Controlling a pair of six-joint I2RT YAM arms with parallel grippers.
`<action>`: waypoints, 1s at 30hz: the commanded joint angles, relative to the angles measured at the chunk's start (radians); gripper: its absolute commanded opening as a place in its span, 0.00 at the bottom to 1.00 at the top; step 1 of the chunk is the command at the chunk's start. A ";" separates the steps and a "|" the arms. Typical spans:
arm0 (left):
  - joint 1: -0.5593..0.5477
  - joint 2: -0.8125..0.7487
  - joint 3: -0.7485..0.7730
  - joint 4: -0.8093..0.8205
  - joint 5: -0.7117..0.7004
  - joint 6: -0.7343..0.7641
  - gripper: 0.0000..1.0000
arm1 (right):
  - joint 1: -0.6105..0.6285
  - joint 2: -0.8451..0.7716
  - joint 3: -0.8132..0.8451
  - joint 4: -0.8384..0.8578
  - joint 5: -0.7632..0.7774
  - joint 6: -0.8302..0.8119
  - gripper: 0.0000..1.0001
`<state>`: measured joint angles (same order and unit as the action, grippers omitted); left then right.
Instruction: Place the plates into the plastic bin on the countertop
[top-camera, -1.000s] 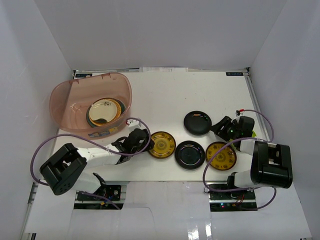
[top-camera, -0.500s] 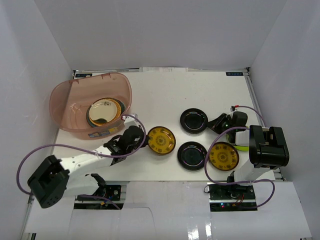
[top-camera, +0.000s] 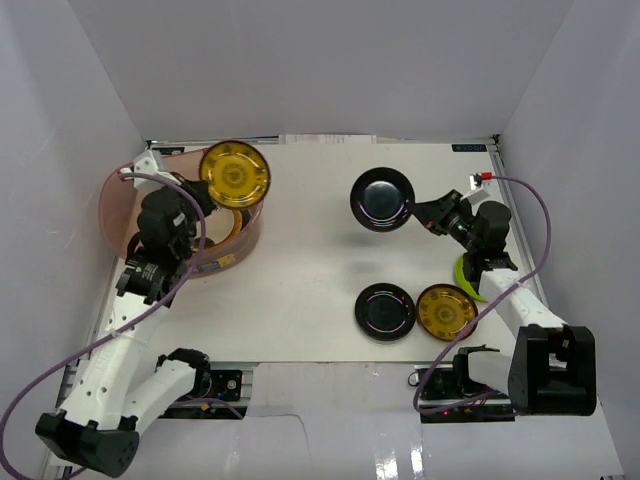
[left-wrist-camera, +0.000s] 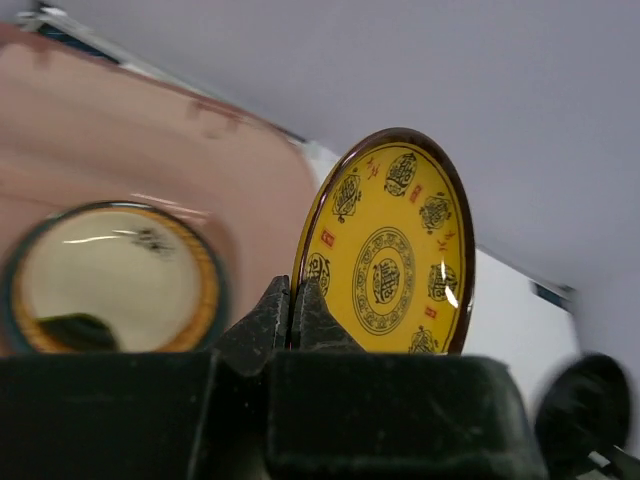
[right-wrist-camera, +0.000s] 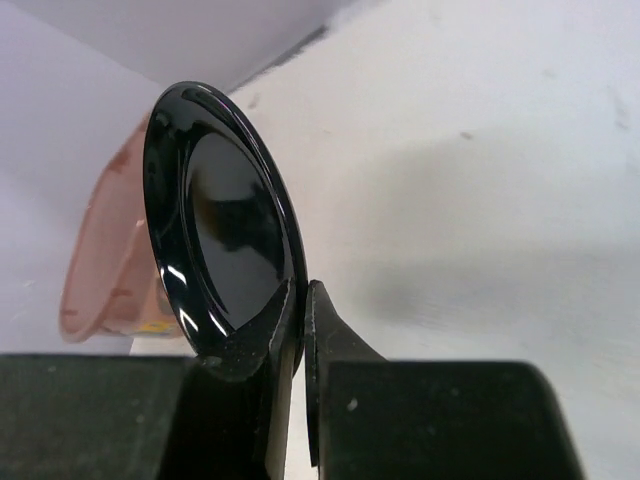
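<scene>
upper left of the overhead view: the plastic bin (top-camera: 115, 200) sits on the white bench (top-camera: 310, 250), with a stack of plates (left-wrist-camera: 110, 275) lying inside it. the left hand (left-wrist-camera: 292, 312) is pinched tight on the rim of a gold-patterned plate (top-camera: 234, 174), holding it up roughly flat right over the bin's right-hand rim.

a bit above centre, a glossy black plate (top-camera: 382, 199) is up off the bench. its edge is clamped in the right hand (top-camera: 422, 212), fingers closed hard on it, and the plate stands nearly upright in the wrist view.

lower right: another black plate (top-camera: 385, 310) and a second gold plate (top-camera: 445, 310) lie flat on the bench side by side, touching or as good as. just above those, a lime green plate (top-camera: 463, 272) peeks out from under the right arm, mostly hidden.
</scene>
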<state>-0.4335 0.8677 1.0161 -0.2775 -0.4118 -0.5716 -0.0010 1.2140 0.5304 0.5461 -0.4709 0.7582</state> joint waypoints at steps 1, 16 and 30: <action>0.255 0.040 -0.008 -0.100 0.170 0.050 0.00 | 0.119 -0.092 0.111 -0.087 0.017 -0.054 0.08; 0.599 0.404 -0.120 0.040 0.327 0.032 0.00 | 0.694 0.320 0.791 -0.278 0.290 -0.166 0.08; 0.670 0.211 -0.108 0.049 0.410 -0.031 0.89 | 0.826 0.864 1.275 -0.382 0.353 -0.154 0.08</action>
<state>0.2276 1.2236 0.8898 -0.2680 -0.0330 -0.5751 0.8124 2.0361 1.6802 0.1524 -0.1520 0.6022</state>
